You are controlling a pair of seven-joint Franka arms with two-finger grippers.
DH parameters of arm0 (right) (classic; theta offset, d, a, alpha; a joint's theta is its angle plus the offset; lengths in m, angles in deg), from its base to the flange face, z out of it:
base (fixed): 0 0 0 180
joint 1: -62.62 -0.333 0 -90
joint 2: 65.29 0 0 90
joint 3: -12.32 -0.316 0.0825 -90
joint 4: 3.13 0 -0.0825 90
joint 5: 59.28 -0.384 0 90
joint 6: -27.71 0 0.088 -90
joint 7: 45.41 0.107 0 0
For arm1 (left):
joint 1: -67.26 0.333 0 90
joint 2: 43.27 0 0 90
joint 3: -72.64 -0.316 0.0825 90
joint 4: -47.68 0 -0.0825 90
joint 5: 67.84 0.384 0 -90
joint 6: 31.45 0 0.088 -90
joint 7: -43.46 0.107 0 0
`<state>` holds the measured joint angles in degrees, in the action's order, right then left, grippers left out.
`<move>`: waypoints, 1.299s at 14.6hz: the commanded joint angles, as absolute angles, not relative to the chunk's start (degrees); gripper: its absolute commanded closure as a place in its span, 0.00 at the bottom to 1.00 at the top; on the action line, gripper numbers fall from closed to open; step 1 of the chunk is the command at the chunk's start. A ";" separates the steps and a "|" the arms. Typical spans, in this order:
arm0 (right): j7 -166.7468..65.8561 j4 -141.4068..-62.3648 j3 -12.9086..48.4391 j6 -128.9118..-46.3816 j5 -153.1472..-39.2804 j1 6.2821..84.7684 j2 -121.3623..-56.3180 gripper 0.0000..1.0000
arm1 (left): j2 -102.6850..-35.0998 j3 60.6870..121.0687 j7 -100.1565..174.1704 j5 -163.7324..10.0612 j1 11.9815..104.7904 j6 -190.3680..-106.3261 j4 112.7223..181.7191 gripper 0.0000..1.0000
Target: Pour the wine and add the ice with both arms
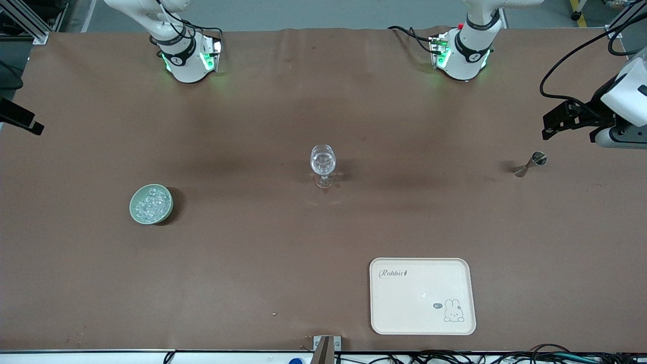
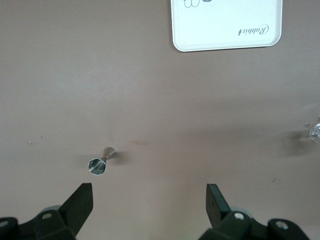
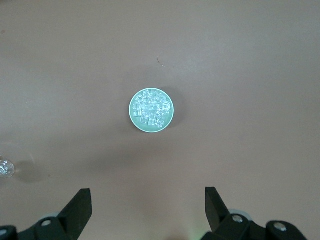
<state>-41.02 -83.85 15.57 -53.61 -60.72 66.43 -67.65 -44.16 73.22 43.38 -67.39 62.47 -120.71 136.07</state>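
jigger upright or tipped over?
Upright: the metal jigger stands on the table, open mouth facing up.

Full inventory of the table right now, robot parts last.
ice: many small cubes, clear, heaped in the bowl.
bowl: one, pale green, toward the right arm's end.
stemmed glass: one, clear, upright mid-table.
metal jigger: one, silver, standing upright toward the left arm's end.
tray: one, cream with rabbit print, nearest the front camera.
table: one, brown cover.
left gripper: black fingers open, over the table near the jigger.
right gripper: black fingers open, over the table near the bowl.
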 commanded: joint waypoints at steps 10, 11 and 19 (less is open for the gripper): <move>-41.11 -84.07 14.87 -54.20 -60.95 67.37 -68.80 0.00 | -45.55 73.08 42.75 -67.31 65.31 -120.22 134.96 0.00; -41.11 -84.25 14.86 -54.99 -60.95 67.20 -69.85 0.00 | -45.90 72.99 42.84 -67.49 66.46 -120.22 134.87 0.00; -41.28 -100.12 14.69 -77.10 -61.04 65.70 -76.36 0.00 | -59.60 72.99 34.43 -74.06 80.77 -123.81 134.87 0.00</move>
<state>-41.14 -92.89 15.02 -71.26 -60.71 65.93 -77.85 -56.28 72.49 38.58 -70.33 77.65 -122.69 136.43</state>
